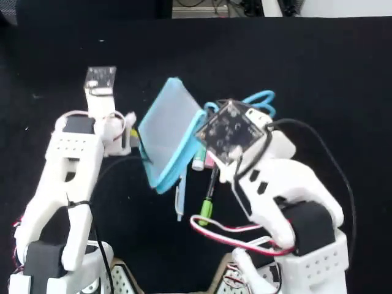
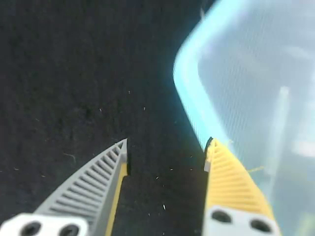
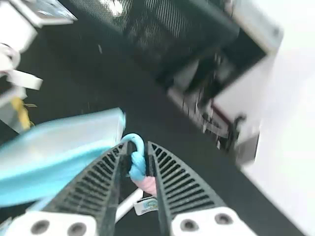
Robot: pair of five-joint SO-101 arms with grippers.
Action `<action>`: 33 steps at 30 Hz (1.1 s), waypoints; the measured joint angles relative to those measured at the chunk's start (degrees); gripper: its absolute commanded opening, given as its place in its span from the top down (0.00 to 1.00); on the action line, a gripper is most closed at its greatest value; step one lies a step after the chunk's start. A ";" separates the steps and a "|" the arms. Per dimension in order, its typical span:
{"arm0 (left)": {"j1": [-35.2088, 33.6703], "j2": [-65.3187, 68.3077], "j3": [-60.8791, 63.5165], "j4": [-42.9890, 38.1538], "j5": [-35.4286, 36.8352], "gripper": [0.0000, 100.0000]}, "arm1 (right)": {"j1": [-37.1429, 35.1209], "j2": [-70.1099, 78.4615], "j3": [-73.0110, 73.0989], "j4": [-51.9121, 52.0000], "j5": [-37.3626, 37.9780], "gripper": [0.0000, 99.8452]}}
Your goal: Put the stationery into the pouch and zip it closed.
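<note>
- Pouch, light blue, is held tilted above the desk, between the two arms.
- Right hand is clamped narrowly on the pouch's blue loop.
- Left hand is spread wide, just beside the pouch's edge.
- Green pen and white pen are laid on the desk, near the pouch's lower end.
</note>
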 measured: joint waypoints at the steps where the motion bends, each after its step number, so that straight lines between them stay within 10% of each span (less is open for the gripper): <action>1: 0.00 0.00 -2.73 2.20 -0.35 0.74 | -0.44 -0.26 0.00 -0.88 0.00 0.99; 18: -6.07 -0.53 -40.09 32.35 -3.16 0.74 | -12.48 -0.70 -2.11 -6.24 -12.66 0.99; 33: -8.44 -18.64 -41.93 34.99 -5.63 0.74 | -19.43 13.01 -28.40 7.82 -13.01 0.99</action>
